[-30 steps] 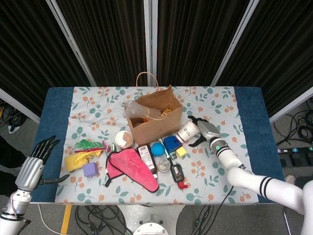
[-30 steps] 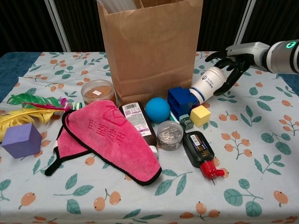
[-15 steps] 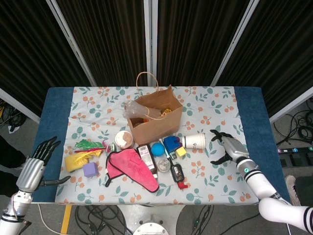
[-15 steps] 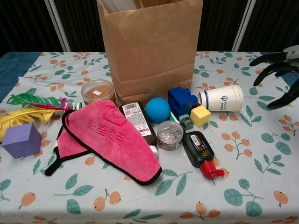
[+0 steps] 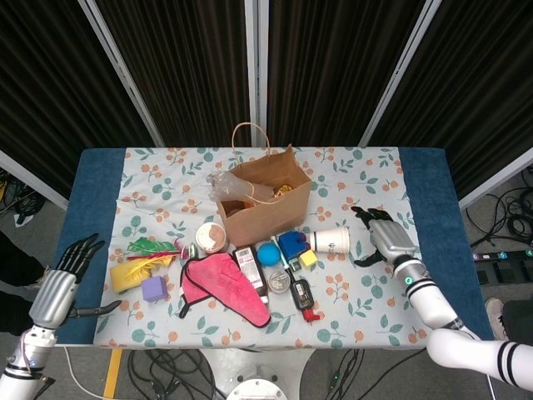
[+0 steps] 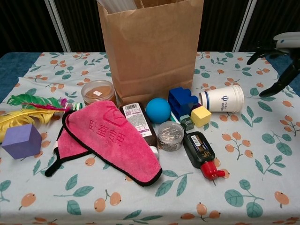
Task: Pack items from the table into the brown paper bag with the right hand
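Note:
The brown paper bag (image 5: 262,200) (image 6: 150,47) stands upright at the table's middle back. A white paper cup (image 5: 331,241) (image 6: 222,98) lies on its side just right of the bag. My right hand (image 5: 379,233) (image 6: 277,61) hovers open a short way right of the cup, fingers spread, touching nothing. A blue block (image 6: 182,100), yellow cube (image 6: 200,116), blue ball (image 6: 157,110), clear tub of metal pins (image 6: 170,135), dark bottles (image 6: 137,123) (image 6: 200,151) and a pink cloth (image 6: 112,140) lie in front of the bag. My left hand (image 5: 62,279) hangs open off the table's left edge.
A brown-lidded jar (image 6: 98,92), a purple cube (image 6: 21,140) and coloured feathers (image 6: 28,108) lie at the left. The flowered tablecloth (image 5: 358,292) is bare at the front right. Crumpled clear plastic (image 5: 229,185) sticks out of the bag's left side.
My right hand let go of the white cup, which now lies on its side, pulled away to the right, then moved a little back toward it. The left hand hardly moved.

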